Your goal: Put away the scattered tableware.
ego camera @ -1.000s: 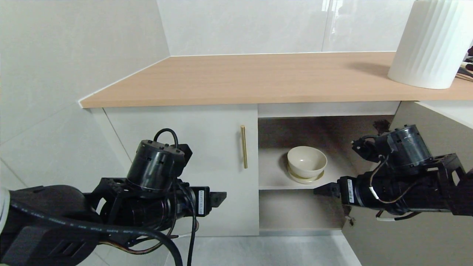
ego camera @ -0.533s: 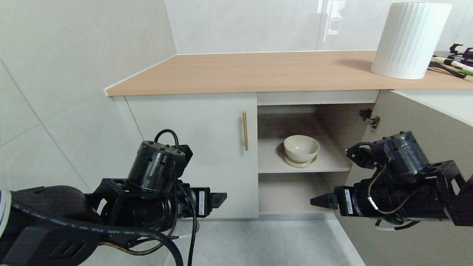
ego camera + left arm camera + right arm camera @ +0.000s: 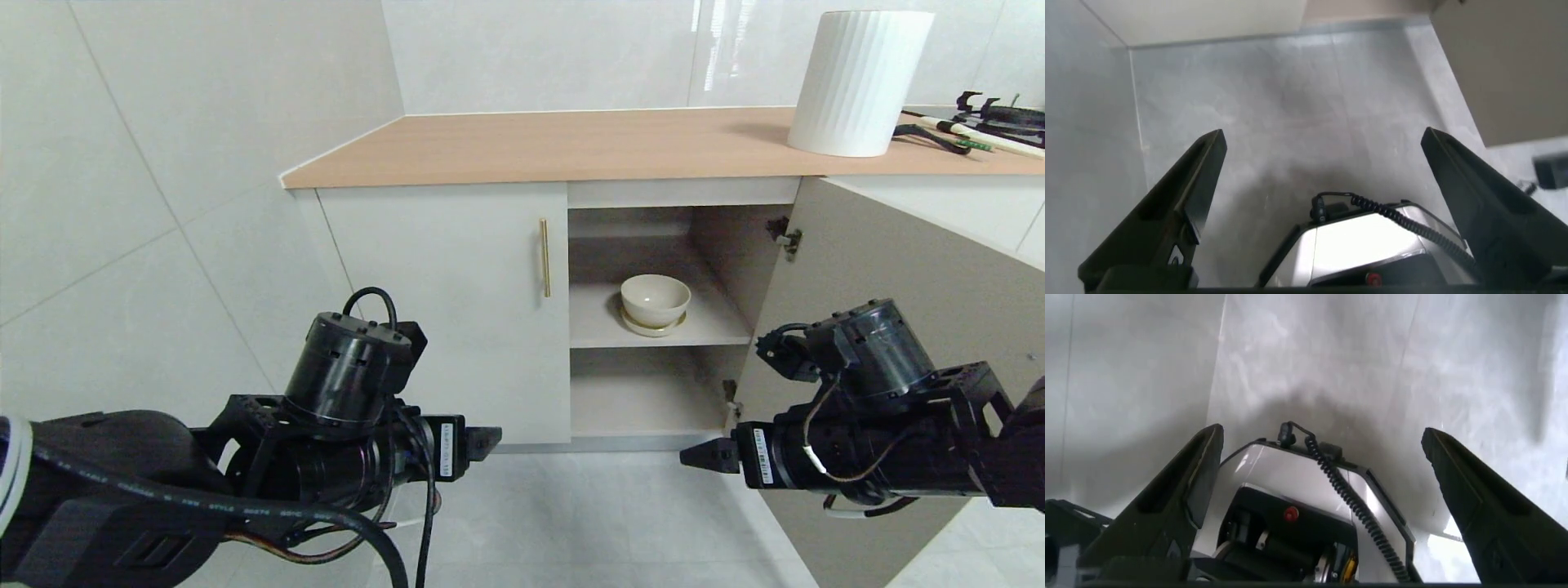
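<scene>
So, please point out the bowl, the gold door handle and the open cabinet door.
cream bowl point(image 3: 655, 299): head view, its inside wall.
gold door handle point(image 3: 544, 258): head view, middle of the bar.
open cabinet door point(image 3: 857, 265): head view, its inner face.

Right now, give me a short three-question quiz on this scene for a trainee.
1. True or false: the bowl lies upside down.
2. Which cupboard door is open? A. left B. right C. both
3. Fill in: the left gripper and right gripper are both ____ (open or shut).
Key: 1. False: it stands upright on a saucer on the shelf. 2. B. 3. open.
</scene>
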